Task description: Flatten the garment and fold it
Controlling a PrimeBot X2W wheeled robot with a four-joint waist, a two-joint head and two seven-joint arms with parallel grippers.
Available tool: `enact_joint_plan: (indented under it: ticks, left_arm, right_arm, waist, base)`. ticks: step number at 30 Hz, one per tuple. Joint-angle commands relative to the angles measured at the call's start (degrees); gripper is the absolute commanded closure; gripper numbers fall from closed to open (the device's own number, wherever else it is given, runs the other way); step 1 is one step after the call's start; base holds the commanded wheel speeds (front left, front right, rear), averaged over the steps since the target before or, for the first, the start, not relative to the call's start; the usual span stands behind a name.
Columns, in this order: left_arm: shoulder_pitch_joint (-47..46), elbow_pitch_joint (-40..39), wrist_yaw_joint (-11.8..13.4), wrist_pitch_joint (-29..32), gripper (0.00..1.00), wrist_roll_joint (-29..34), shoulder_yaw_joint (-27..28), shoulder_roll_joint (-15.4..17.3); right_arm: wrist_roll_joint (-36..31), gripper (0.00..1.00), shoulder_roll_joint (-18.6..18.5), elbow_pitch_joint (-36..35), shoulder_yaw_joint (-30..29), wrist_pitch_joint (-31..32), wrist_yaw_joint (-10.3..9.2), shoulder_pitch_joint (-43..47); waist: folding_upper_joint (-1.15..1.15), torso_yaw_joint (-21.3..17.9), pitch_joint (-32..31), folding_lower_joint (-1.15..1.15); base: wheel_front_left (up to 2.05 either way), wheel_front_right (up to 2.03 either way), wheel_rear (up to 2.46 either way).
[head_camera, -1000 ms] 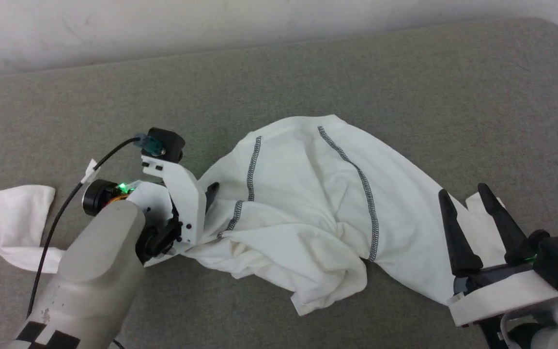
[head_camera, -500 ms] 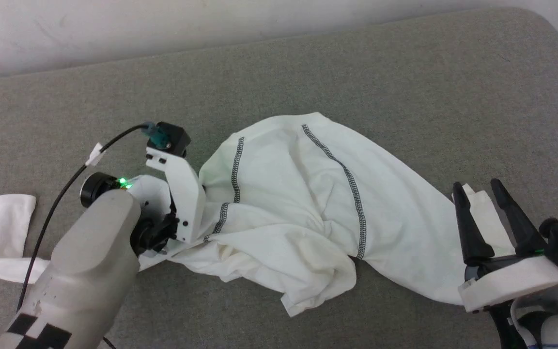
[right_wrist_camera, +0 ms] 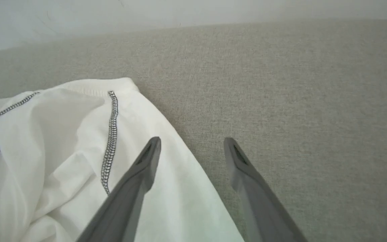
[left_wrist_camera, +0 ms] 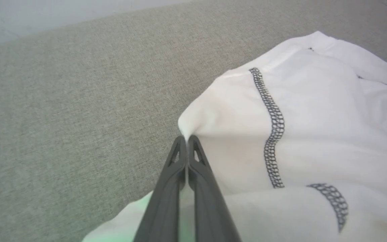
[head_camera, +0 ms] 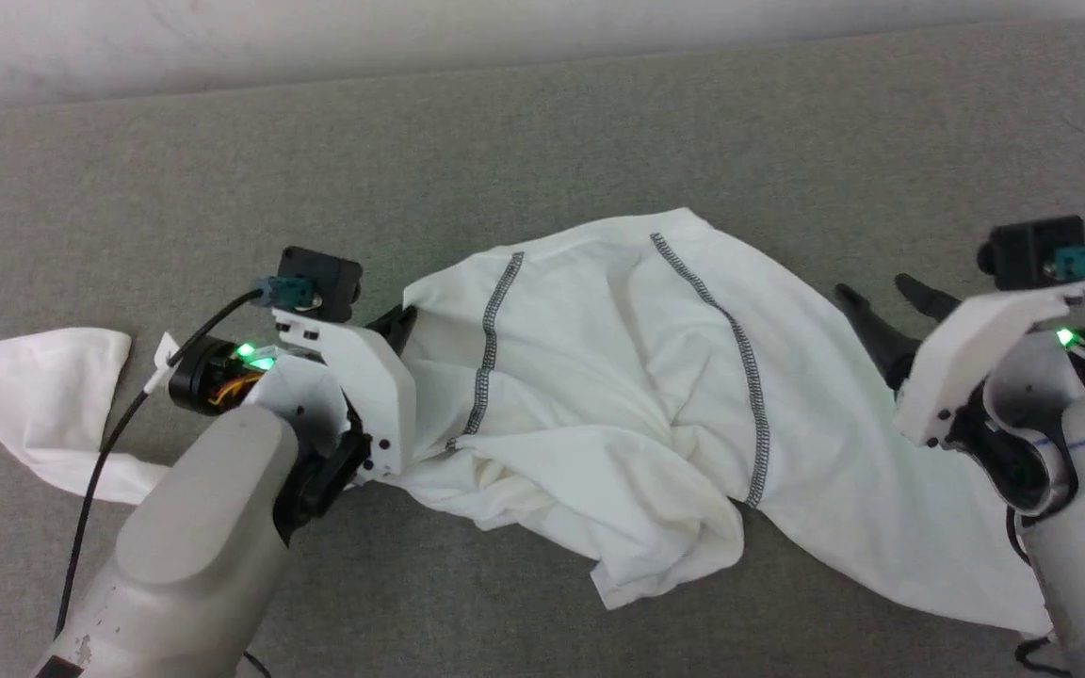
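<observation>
The garment (head_camera: 618, 395) is a white top with grey stitched seams, lying crumpled across the middle of the grey surface. One sleeve (head_camera: 43, 405) trails off to the far left. My left gripper (head_camera: 401, 325) is at the garment's left edge and is shut on a small fold of it. In the left wrist view the two fingertips (left_wrist_camera: 186, 139) pinch the white garment (left_wrist_camera: 314, 127). My right gripper (head_camera: 886, 299) is open at the garment's right edge. In the right wrist view the open gripper (right_wrist_camera: 192, 143) straddles that edge, one finger over the garment (right_wrist_camera: 62, 134), the other over bare surface.
A grey fabric surface (head_camera: 599, 122) runs under everything, with a pale wall (head_camera: 316, 38) along its far edge. A black cable (head_camera: 100, 452) loops from my left wrist over the trailing sleeve. Bare surface lies beyond and to the right of the garment.
My left gripper has shut on the garment's left edge. My right arm has come up from the lower right to the garment's right edge, still open. The head view has shifted.
</observation>
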Motion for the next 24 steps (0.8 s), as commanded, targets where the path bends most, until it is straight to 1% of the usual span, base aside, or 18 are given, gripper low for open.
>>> enact_joint_plan:
  ticks: [1,6,8,10,11,12,14,16,17,19,23,24]
  left_arm:
    - [0.0,-0.7,0.3,-0.5,1.0,0.4,0.1,-0.2]
    - [-0.8,-3.6,0.7,-1.4,1.0,1.2,-0.4,-0.5]
    - [-1.0,-4.3,0.7,-1.6,1.0,1.3,-0.6,-0.7]
    - [-1.2,-4.7,0.6,-1.7,1.0,1.5,-0.8,-0.8]
    - [-1.2,-4.7,0.6,-1.8,1.0,1.5,-0.9,-0.7]
    - [-1.1,-4.7,0.5,-1.9,1.0,1.5,-1.0,-0.7]
    - [-1.0,-4.6,0.4,-2.0,1.0,1.4,-1.1,-0.6]
    - [-1.0,-4.3,0.1,-2.4,1.0,1.3,-1.1,-0.6]
    - [-1.1,-4.1,0.0,-2.9,1.0,1.4,-1.0,-0.4]
    - [-1.5,-3.8,0.0,-4.3,1.0,1.7,-0.5,0.1]
    - [-2.6,-4.9,0.5,-8.9,1.0,2.6,1.4,1.5]
    - [-2.9,-5.4,0.7,-9.9,1.0,3.0,1.9,2.0]
  right_arm:
    - [1.0,0.0,-0.4,1.1,1.5,1.1,-0.05,-1.8]
    - [5.7,0.0,-2.7,9.1,10.5,7.2,-0.05,-9.7]
    - [7.3,0.0,-3.2,13.1,13.5,11.3,-0.05,-11.5]
    - [9.4,0.0,-3.4,16.9,15.9,16.9,-0.05,-12.4]
    - [9.9,0.21,-3.6,18.5,17.3,20.0,-0.05,-12.7]
    - [10.5,0.56,-3.7,19.7,18.5,22.8,-0.05,-13.0]
    - [11.8,1.0,-3.7,20.7,20.4,26.6,-0.05,-13.2]
    - [12.5,1.0,-4.4,20.9,21.8,28.2,-0.05,-13.4]
    - [12.9,1.0,-4.7,20.0,22.0,27.2,-0.05,-13.8]
    - [12.8,1.0,-6.3,17.4,21.7,22.3,-0.05,-14.8]
    - [9.5,1.0,-10.0,9.9,20.5,8.7,-0.05,-15.8]
    - [8.6,1.0,-10.8,8.1,19.3,5.6,-0.05,-15.8]
  waist:
    - [0.0,1.9,1.8,-0.01]
    - [0.0,3.6,3.7,-0.01]
    - [0.0,4.2,4.1,-0.01]
    - [0.0,4.5,4.4,-0.01]
    - [0.0,4.6,4.4,-0.01]
    - [0.0,4.7,4.3,-0.01]
    - [0.0,4.8,4.2,-0.01]
    - [0.0,4.8,3.7,-0.01]
    - [0.0,4.8,3.3,-0.01]
    - [0.0,4.8,2.3,-0.01]
    - [0.0,4.6,-0.4,-0.01]
    - [0.0,4.5,-1.1,-0.01]
  base:
    - [0.0,0.0,0.0]
    - [0.0,0.0,0.0]
    - [0.0,0.0,0.0]
    - [0.0,0.0,0.0]
    - [0.0,0.0,0.0]
    - [0.0,0.0,0.0]
    - [0.0,0.0,0.0]
    - [0.0,0.0,0.0]
    - [0.0,0.0,0.0]
    - [0.0,0.0,0.0]
    - [0.0,0.0,0.0]
    - [0.0,0.0,0.0]
